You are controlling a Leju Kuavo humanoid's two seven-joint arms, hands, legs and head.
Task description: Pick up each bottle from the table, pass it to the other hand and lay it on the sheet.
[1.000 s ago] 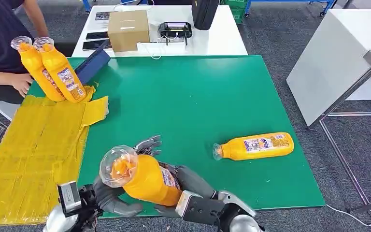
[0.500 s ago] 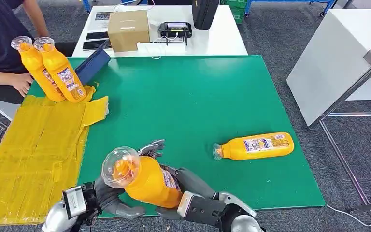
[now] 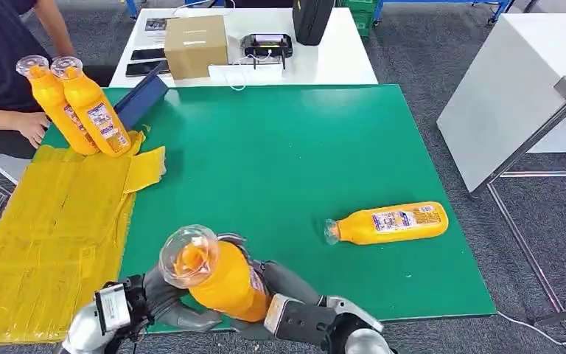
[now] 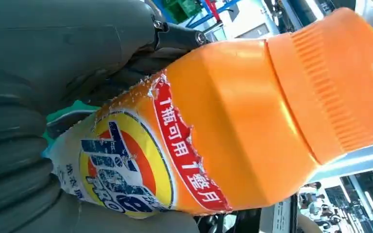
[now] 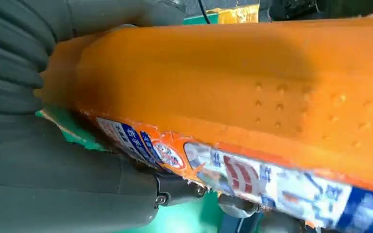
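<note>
- Holding, mid-handover: one orange bottle (image 3: 217,276), clear cap end up and tilted toward the left, off the bench (image 3: 302,147) at the near edge, caught between both hands.
- Left hand (image 3: 166,302): fingers wrapped round the lower body of the held bottle from the left; the left wrist view shows the grey palm and thumb pressed against the label side (image 4: 126,170).
- Right hand (image 3: 280,284): also closed on the same bottle from the right and below; the right wrist view shows its grey fingers against the orange body (image 5: 233,87). Which hand bears the load cannot be told.
- Judgement: the pass is at its middle, with neither hand released. This bottle is not yet on the sheet.
- Yellow sheet (image 3: 51,236): spread along the left of the green bench, wrinkled, one corner folded over at its far right.
- Done, apparently: two orange bottles (image 3: 81,107), touching side by side, at the far end of the sheet; they look propped upright or leaning rather than flat.
- Left to do: one orange bottle (image 3: 390,223) lying on its side on the bench at the near right, cap toward the left, well apart from both hands, untouched.
- Count, as judged: two delivered, one in transfer, one waiting.
- Also present: a person's hand (image 3: 33,127) resting at the far left edge, near the two delivered bottles.
</note>
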